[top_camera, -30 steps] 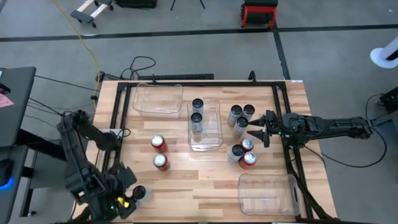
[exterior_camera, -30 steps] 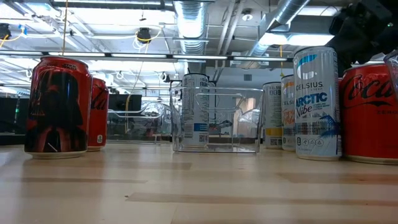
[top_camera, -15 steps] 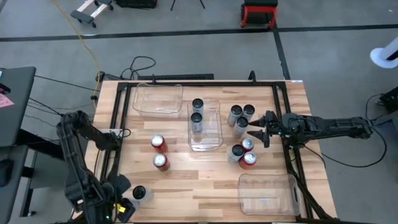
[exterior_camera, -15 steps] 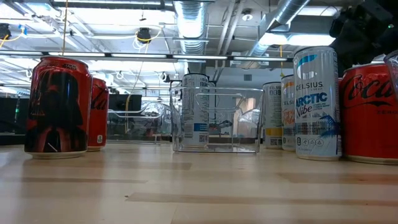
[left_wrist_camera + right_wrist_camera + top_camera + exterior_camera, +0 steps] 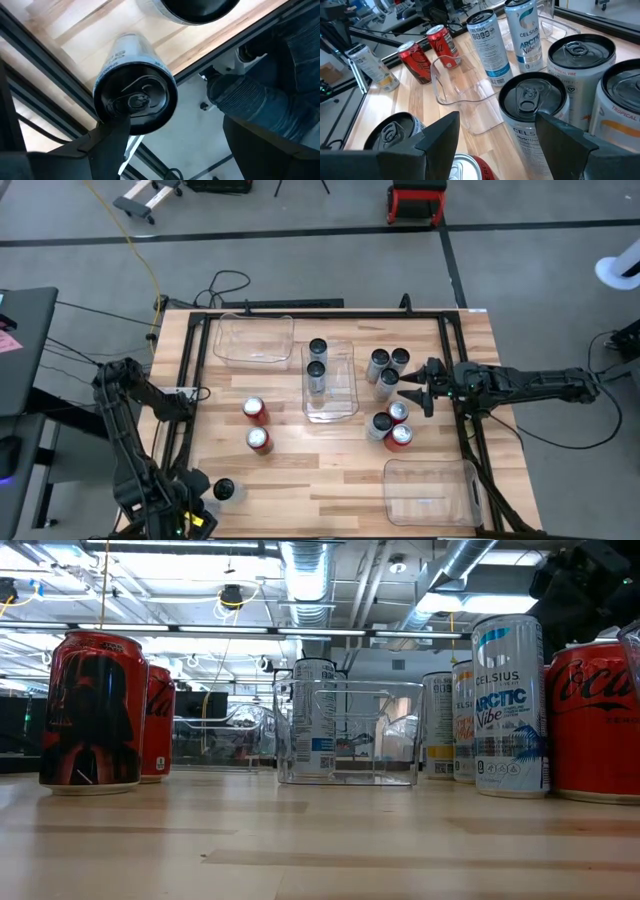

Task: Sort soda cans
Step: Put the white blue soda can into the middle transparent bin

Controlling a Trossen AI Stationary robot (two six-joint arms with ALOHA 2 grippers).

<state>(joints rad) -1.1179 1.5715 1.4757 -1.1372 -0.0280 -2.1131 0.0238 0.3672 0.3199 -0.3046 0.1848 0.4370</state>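
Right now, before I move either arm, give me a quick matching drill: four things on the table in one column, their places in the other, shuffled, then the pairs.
Things:
1. Two red cans
2. Two tall cans
3. Right claw
4. Two frontmost dark-topped cans

Places:
A. Near the table's front left corner, beside the left claw
B. Inside the middle clear bin
C. Open, next to the can cluster on the right
D. On bare wood left of the middle bin

Pairs: 1-D, 2-B, 3-C, 4-A

Two dark arms (image 5: 530,385); ribbed black sleeve; matte black wedge-shaped jaws.
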